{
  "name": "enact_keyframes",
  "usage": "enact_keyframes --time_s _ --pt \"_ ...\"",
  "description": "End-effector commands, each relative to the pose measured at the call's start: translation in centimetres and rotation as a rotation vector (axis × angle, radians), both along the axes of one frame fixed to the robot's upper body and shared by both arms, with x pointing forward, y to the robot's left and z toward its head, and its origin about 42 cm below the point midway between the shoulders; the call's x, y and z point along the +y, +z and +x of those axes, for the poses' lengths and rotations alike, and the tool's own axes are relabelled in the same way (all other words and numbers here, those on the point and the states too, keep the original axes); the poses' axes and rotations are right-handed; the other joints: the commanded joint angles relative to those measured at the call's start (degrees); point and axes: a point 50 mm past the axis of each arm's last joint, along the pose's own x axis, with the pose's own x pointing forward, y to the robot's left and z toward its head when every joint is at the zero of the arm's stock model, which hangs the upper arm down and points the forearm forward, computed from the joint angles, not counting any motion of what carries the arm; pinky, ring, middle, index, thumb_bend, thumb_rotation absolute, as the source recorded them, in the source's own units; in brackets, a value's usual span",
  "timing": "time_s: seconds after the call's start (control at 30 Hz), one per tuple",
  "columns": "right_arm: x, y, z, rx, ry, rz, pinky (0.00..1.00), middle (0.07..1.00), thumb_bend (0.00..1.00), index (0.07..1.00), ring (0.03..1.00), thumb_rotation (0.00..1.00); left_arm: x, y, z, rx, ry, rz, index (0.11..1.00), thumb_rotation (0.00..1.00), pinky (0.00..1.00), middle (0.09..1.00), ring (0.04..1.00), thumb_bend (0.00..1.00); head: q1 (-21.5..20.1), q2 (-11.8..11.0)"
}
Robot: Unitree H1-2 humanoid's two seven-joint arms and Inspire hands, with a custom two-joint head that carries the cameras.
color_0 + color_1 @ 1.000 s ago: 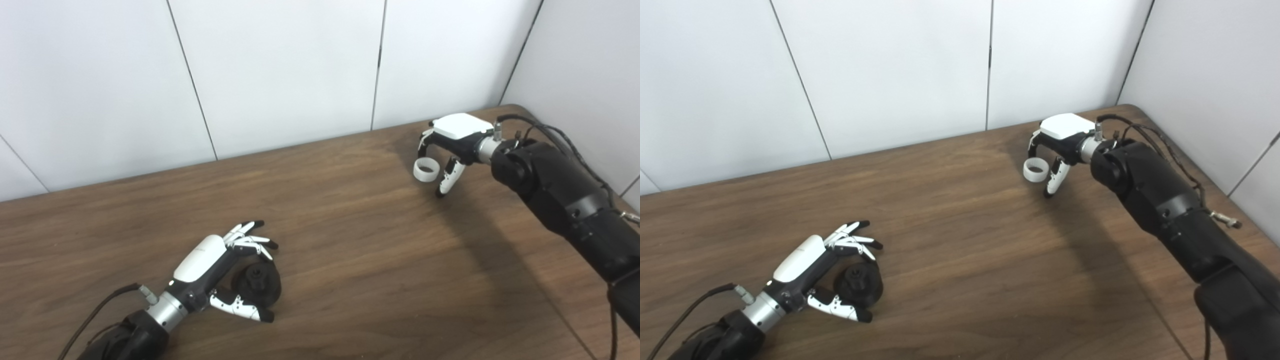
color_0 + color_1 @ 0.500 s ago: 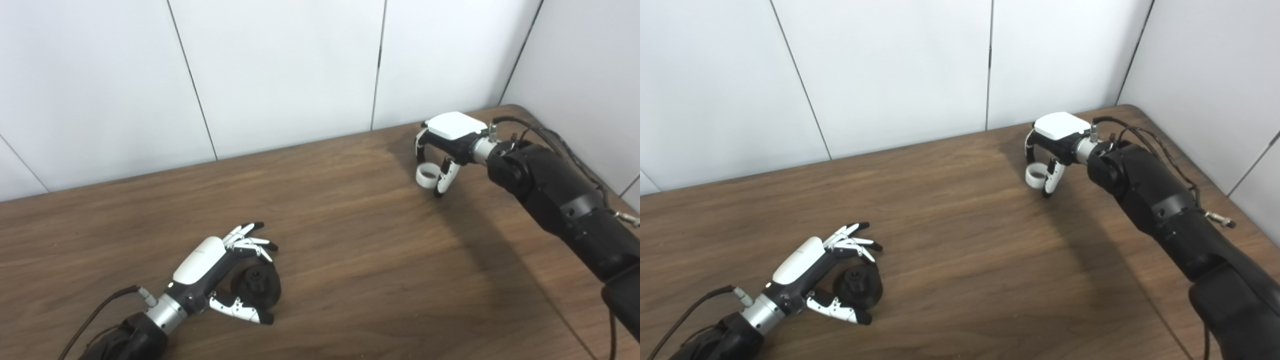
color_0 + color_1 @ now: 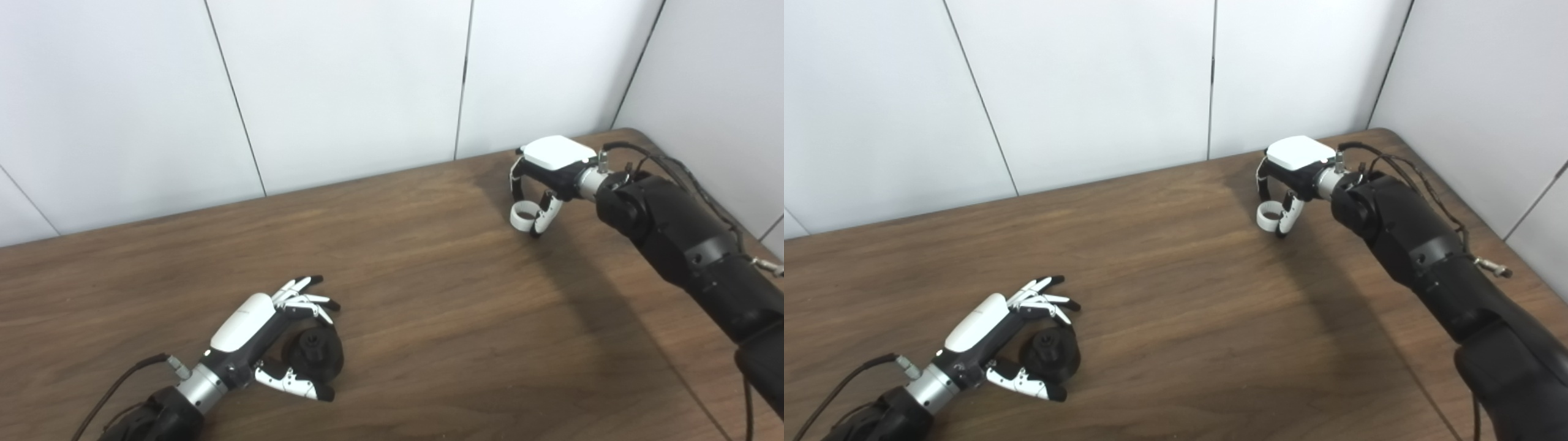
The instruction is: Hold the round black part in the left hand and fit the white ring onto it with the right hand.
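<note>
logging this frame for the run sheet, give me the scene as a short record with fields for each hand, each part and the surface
left hand: near edge of table, fingers and thumb curved around the black part, not clearly gripping it
black part: round, resting on the table between the left hand's fingers and thumb
right hand: far right of table, fingers and thumb closing on the white ring
white ring: at the right hand's fingertips, close to the tabletop
table: dark wood
ring fitted: no, parts far apart

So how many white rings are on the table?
1: the ring at the far right, between the right hand's fingers. None shows elsewhere.
</note>
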Motion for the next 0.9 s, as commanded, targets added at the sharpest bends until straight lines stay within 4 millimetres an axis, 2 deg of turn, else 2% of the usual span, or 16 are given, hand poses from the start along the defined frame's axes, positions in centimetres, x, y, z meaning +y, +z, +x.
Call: enact_keyframes --time_s 0.0,0.27,0.67,0.87 --pt "0.2 3.6 0.9 -0.101 0.023 -0.012 0.95 0.788 0.53 0.482 0.954 0.14 1.5 -1.8 -0.9 0.067 -0.009 0.112 0.481 0.06 1.00 0.764 0.979 0.52 0.0 -0.1" --pt "1.6 4.8 0.6 -0.132 0.085 0.015 1.00 0.797 0.53 0.481 0.973 0.14 1.7 -2.0 -0.5 0.073 0.001 0.123 0.481 0.06 1.00 0.765 0.977 0.52 -0.3 -0.2" --pt "5.8 7.5 0.0 -0.181 0.257 0.052 1.00 0.804 0.53 0.481 0.985 0.14 1.6 -2.4 -0.5 0.081 0.007 0.125 0.481 0.06 1.00 0.766 0.981 0.52 -0.4 -0.4" --pt "8.2 8.9 -0.6 -0.215 0.335 0.060 1.00 0.799 0.53 0.481 0.990 0.14 1.5 -2.5 -0.4 0.077 0.008 0.127 0.481 0.06 1.00 0.767 0.979 0.52 0.9 0.1"
